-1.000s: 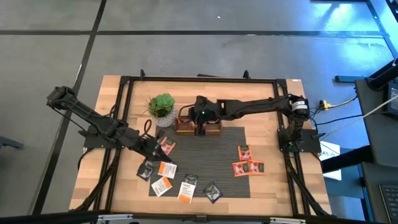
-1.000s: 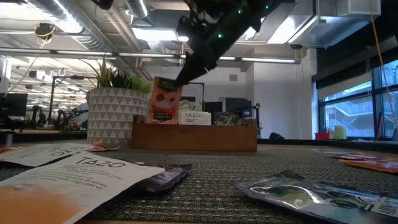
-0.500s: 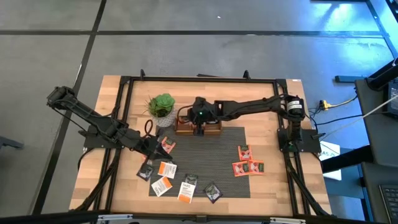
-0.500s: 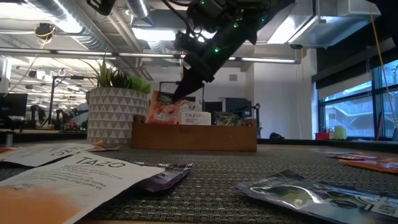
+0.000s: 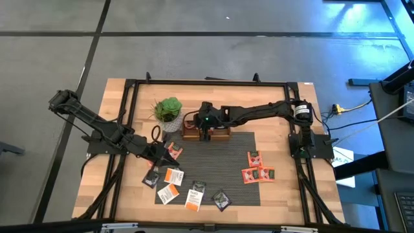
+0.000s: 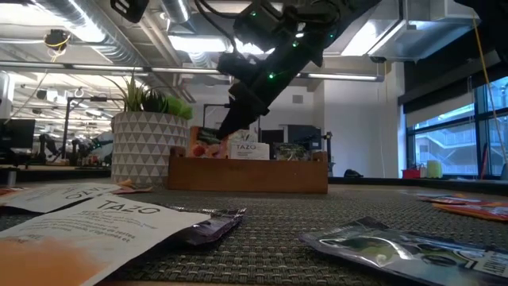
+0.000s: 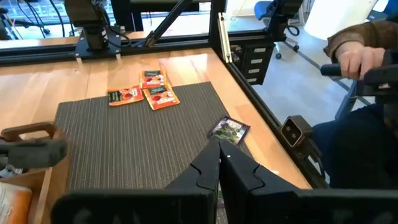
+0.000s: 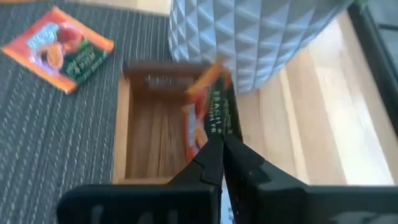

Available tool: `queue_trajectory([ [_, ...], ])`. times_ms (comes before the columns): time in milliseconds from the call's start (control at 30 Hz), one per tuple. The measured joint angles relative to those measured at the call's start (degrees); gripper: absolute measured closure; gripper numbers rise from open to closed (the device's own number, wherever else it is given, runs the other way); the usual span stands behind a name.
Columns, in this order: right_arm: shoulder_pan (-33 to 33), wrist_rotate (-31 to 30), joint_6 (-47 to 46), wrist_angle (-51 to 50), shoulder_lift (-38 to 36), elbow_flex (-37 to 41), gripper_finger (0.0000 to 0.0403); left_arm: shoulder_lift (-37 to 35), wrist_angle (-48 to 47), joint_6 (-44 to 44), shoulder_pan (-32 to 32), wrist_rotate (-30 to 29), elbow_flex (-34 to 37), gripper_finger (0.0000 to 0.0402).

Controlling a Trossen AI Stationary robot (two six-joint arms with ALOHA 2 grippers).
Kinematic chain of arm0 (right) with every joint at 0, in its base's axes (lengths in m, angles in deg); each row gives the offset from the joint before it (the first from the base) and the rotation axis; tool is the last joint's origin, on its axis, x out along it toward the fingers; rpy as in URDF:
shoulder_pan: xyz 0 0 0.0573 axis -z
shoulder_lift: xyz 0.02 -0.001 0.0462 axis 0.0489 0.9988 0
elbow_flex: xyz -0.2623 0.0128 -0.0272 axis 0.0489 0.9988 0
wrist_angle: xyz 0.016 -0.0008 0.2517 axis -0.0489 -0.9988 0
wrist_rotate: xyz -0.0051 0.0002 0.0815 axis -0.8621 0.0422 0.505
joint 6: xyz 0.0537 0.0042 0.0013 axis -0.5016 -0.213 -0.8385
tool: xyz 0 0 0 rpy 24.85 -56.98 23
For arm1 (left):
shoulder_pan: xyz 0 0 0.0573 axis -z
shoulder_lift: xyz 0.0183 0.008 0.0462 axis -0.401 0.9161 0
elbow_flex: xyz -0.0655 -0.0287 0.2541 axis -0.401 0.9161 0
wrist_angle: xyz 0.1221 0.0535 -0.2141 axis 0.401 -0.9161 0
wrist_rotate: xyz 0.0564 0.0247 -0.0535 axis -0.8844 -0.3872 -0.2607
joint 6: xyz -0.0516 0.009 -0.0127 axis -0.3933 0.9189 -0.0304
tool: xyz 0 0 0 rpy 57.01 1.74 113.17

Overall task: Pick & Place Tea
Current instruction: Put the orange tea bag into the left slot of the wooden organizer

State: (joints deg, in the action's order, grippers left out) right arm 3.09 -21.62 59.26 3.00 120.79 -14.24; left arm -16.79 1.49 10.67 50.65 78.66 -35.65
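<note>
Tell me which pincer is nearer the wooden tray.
Right. The right pincer is over the wooden tray, lowering an orange-red tea sachet into its end compartment by the potted plant. The left pincer sits apart, over the loose sachets.

The wooden surface carries a dark ribbed mat mid-frame, with the potted plant upper left of centre.
</note>
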Motion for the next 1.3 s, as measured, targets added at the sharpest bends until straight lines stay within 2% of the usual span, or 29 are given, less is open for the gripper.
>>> queue_trajectory([
  [333, 0.2, 0.0, 1.8, 1.0, 0.0, 0.0, 0.0378, 3.0, -0.1, 0.0, 0.0, -1.7, 0.0, 0.0398],
  [733, -0.3, -1.3, 0.4, 0.9, -2.2, 0.0, 0.0315, 5.5, 0.6, 0.0, -0.1, -5.6, 0.0, 0.0398],
  [900, -3.7, 3.9, -1.6, -6.4, -7.1, 0.0, 0.0313, 8.7, 5.8, 2.4, -0.1, -5.5, 0.0, 0.0398],
  [1033, -6.7, 6.4, -5.9, -14.4, -10.6, 0.4, 0.0313, 13.4, 14.6, 7.0, -0.1, -6.2, 0.0, 0.0398],
  [1200, -11.5, 6.6, -12.4, -11.5, -15.4, 10.0, 0.0313, 20.4, 24.3, 11.3, -0.2, -9.9, 0.0, 0.0398],
  [1300, -13.6, 5.9, -18.5, -7.4, -21.0, 17.9, 0.0313, 24.0, 28.0, 12.8, -0.3, -12.0, 0.0, 0.0398],
])
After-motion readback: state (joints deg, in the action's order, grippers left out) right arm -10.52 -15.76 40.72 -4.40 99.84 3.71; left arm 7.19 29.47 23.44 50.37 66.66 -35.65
